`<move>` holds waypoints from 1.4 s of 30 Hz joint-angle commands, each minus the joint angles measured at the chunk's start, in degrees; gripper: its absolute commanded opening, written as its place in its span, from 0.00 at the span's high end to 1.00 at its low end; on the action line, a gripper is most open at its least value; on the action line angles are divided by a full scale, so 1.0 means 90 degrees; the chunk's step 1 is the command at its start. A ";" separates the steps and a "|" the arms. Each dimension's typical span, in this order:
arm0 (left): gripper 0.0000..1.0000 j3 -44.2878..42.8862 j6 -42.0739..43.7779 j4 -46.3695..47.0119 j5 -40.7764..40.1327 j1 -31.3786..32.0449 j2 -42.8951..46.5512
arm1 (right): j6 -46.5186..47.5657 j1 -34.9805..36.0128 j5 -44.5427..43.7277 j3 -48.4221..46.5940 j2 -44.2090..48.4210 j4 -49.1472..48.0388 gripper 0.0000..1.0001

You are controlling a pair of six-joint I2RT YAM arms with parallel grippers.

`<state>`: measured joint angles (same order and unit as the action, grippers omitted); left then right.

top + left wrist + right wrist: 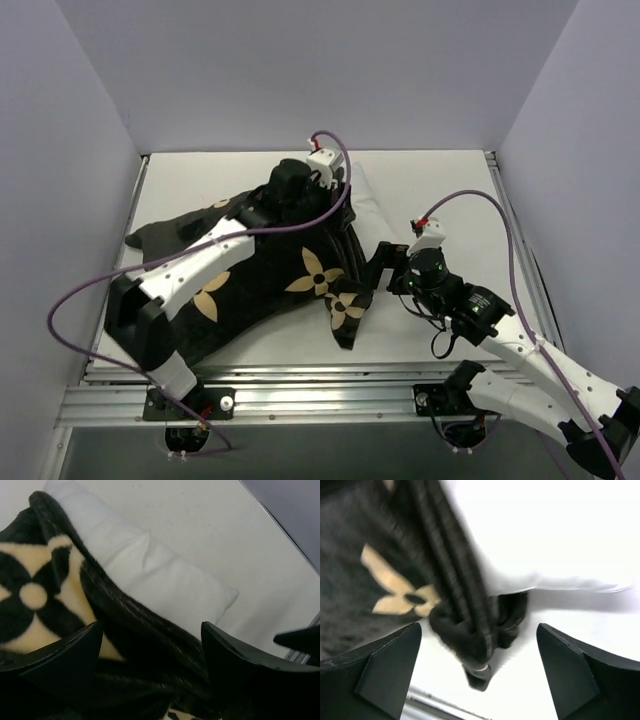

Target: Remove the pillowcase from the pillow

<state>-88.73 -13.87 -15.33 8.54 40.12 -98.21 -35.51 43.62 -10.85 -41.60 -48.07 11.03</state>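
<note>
Left claw [151, 627] over pillowcase [30, 595], pillow [165, 580] partly inside

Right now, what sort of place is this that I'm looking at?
Probably a robotics lab test cell, not a home: a white tabletop boxed in by plain pale panel walls, a slotted aluminium rail frame along its near edge, and a white-and-black left arm and right arm mounted there.

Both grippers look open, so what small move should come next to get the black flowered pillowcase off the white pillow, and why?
Probably close the left gripper on the black flowered pillowcase bunched between its open jaws. The plain white pillow shows only partly, so the cover is not yet off; the right gripper is open too.
</note>
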 commanded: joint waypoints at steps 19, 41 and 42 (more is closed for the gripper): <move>0.09 0.3620 -0.1683 -0.0797 -0.2814 -0.1057 0.2887 | 0.1943 -0.2659 0.4320 0.0169 -0.2764 -0.2797 0.01; 0.06 0.2836 -0.0363 0.0181 -0.1574 -0.1411 0.3528 | 0.0986 -0.0315 0.0896 0.0648 -0.0918 -0.1851 0.00; 0.06 0.2944 -0.0402 0.0103 -0.1361 -0.1411 0.3714 | 0.0977 -0.0325 0.0777 0.0667 -0.0918 -0.1850 0.00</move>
<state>-63.83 -16.84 -14.90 -8.56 27.07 -70.08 -25.69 40.95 6.02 -35.48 -57.69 -7.86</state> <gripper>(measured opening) 0.944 0.994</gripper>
